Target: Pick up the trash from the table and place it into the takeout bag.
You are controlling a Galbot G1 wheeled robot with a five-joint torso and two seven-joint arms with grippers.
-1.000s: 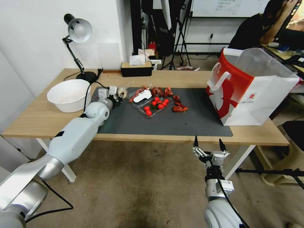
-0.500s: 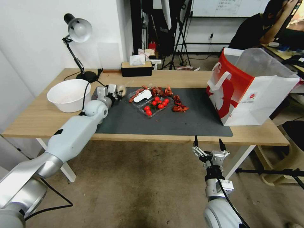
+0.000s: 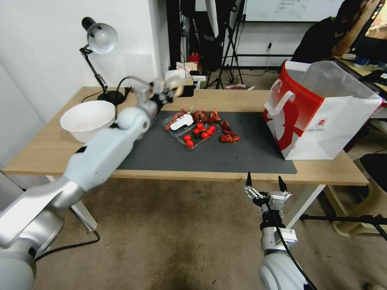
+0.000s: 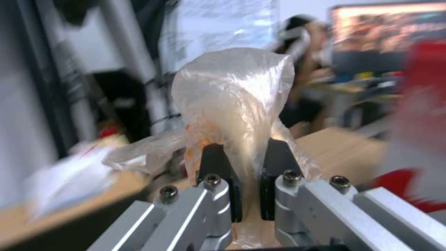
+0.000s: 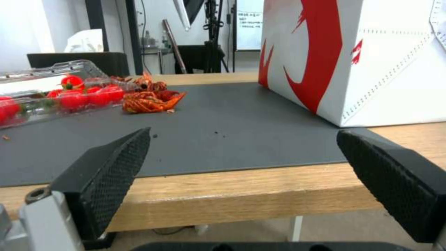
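Crinkled clear plastic of the bagged bun (image 4: pixel 235 104) is clamped in the left gripper (image 3: pixel 167 89), upper centre; right gripper (image 3: pixel 263 184) spread wide, lower right.

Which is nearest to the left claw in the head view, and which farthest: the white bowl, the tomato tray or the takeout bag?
From the left claw, raised over the table's back and shut on the bagged bun:
1. Tomato tray, mid-mat, toward the robot.
2. White bowl, on the table's left end.
3. Takeout bag, far right.

bare mat (image 3: pixel 250 151) before takeout bag (image 3: pixel 322 117), tomato tray (image 3: pixel 195 135) and shells (image 3: pixel 229 137) mid-mat
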